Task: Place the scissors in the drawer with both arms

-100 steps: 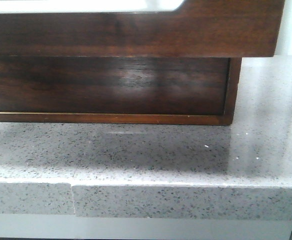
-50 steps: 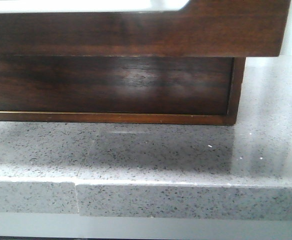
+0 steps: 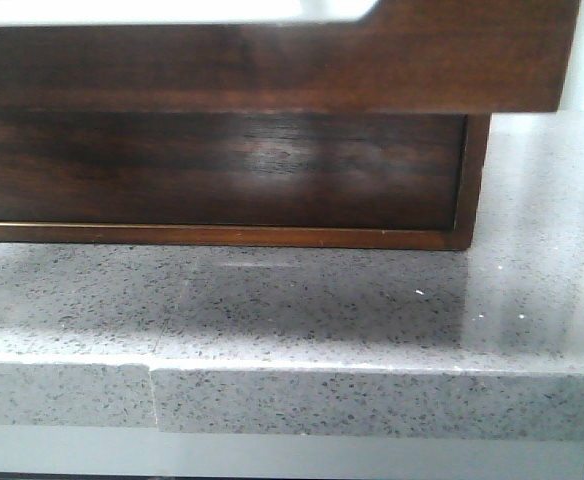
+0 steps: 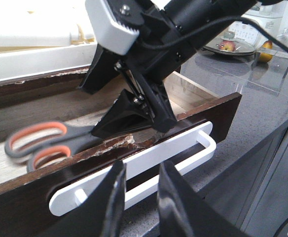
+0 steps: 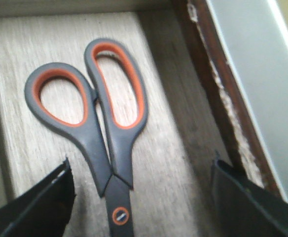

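The scissors lie flat on the pale floor of the open drawer, between the right tool's spread-apart fingers, untouched by either. The left tool hovers outside the drawer front, jaws slightly parted, empty, just before the white handle. The speckled grey desk carries the cabinet.

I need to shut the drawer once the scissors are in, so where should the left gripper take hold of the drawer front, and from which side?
Best on the white handle, the bar standing off the drawer front. It leaves a gap behind, so fingers likely fit over it. Come straight at the front face, where the left gripper already sits just outside. The scissors lie inside between the right gripper's spread fingers.
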